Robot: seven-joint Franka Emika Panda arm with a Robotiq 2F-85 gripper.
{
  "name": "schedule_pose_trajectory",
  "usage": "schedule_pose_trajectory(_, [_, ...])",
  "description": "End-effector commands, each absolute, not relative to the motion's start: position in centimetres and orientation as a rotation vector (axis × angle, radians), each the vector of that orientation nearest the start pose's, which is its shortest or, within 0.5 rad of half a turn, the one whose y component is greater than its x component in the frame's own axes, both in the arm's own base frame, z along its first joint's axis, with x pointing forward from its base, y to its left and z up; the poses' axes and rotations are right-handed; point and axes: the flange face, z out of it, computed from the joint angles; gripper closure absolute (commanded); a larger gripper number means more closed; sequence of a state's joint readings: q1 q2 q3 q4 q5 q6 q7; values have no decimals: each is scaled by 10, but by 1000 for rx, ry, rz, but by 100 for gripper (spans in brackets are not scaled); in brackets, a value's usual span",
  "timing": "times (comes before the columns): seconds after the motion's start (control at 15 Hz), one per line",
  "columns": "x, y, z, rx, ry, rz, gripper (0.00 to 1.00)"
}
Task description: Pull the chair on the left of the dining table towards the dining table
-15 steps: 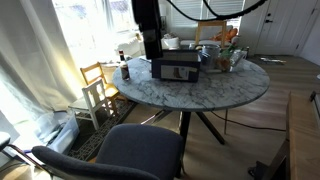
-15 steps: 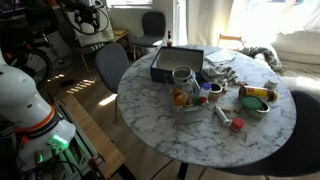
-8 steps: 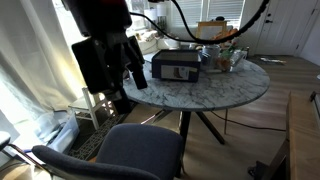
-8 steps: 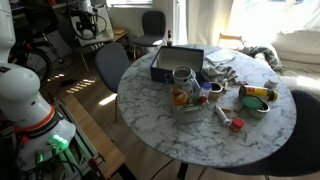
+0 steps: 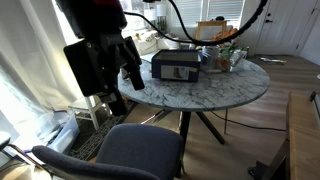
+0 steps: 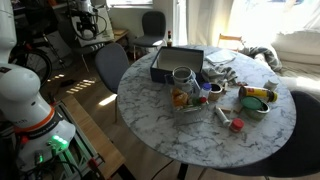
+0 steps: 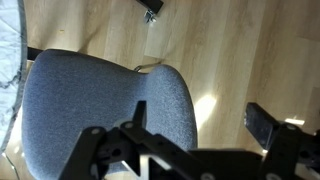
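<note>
The chair is dark blue-grey and upholstered. It stands at the bottom of an exterior view and just left of the table in an exterior view. In the wrist view its seat fills the left half, seen from above. The dining table has a round marble-look top in both exterior views. My gripper hangs open and empty above the chair, close to the camera. In the wrist view the jaws are spread, one finger over the seat's edge and the other over bare floor.
On the table are a black box, jars and small items. Another dark chair stands at the back. The robot base is at the left. A curtained window is beside the chair. The floor is wood.
My gripper moved a little sideways and down, close to the camera and above the chair. In the last half second it only shifted slightly. The chair has not moved.
</note>
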State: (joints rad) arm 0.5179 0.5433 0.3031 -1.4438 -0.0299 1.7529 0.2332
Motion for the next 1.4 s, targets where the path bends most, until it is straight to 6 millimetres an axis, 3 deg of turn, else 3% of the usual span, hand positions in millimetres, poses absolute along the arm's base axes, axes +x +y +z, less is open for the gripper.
schedule_pose_trajectory(0.0, [497, 491, 360, -3003, -980, 381, 0])
schedule_pose_trajectory(0.4, [501, 529, 319, -3073, -1061, 300, 0])
schedule_pose_trajectory(0.6, [512, 538, 302, -3143, -1099, 174, 0])
schedule_pose_trajectory(0.93, [532, 560, 280, -3003, -1148, -83, 0])
schedule_pose_trajectory(1.27, [547, 566, 251, -2920, -1131, -193, 0])
schedule_pose_trajectory(1.33, [539, 561, 263, -2953, -1100, -165, 0])
